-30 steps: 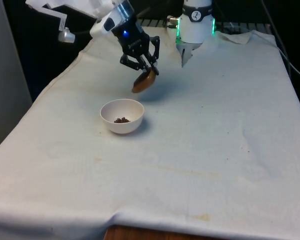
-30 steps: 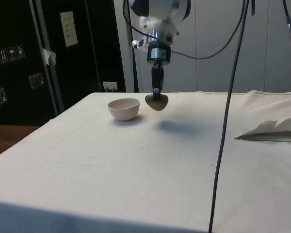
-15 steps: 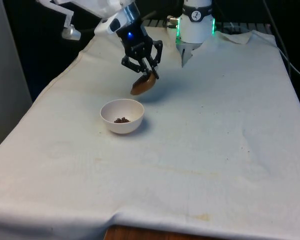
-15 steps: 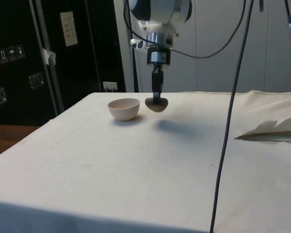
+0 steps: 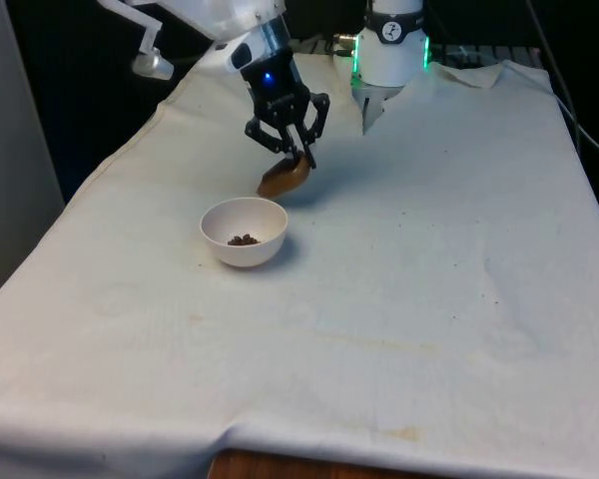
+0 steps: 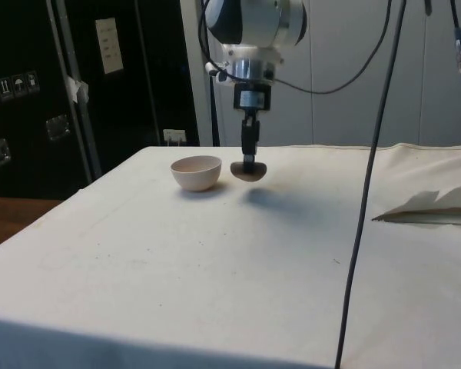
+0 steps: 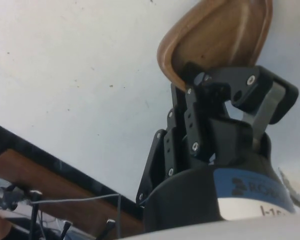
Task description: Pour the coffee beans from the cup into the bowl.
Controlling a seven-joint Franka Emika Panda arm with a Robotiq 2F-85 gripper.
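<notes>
In the front view we began at the left with the white bowl (image 5: pixel 244 231), which stood on the cloth-covered table (image 5: pixel 429 299) with a small dark heap of coffee beans (image 5: pixel 244 239) at its bottom. Just behind it and toward the front view's right hung the brown wooden cup (image 5: pixel 284 179), pinched by its rim between the fingers of the gripper (image 5: pixel 298 160), which we judged clenched on it. In the wrist view the cup (image 7: pixel 217 37) looked empty, its hollow bare wood, with one finger inside the rim and the other outside.

The relation we weighed was this: the cup hung straight below the claw, tipped with its mouth leaning toward the bowl, and the bowl lay near the cup on the side of the front view's left. From the side view the cup (image 6: pixel 248 171) sat close above the cloth, beside the bowl (image 6: pixel 196 172) and apart from it.

Against the frame one second earlier, the gripper had come lower, and the cup had dropped nearer the cloth. The bowl and beans had stayed put. We took the pour to be done and setting the cup down to be the step left.
</notes>
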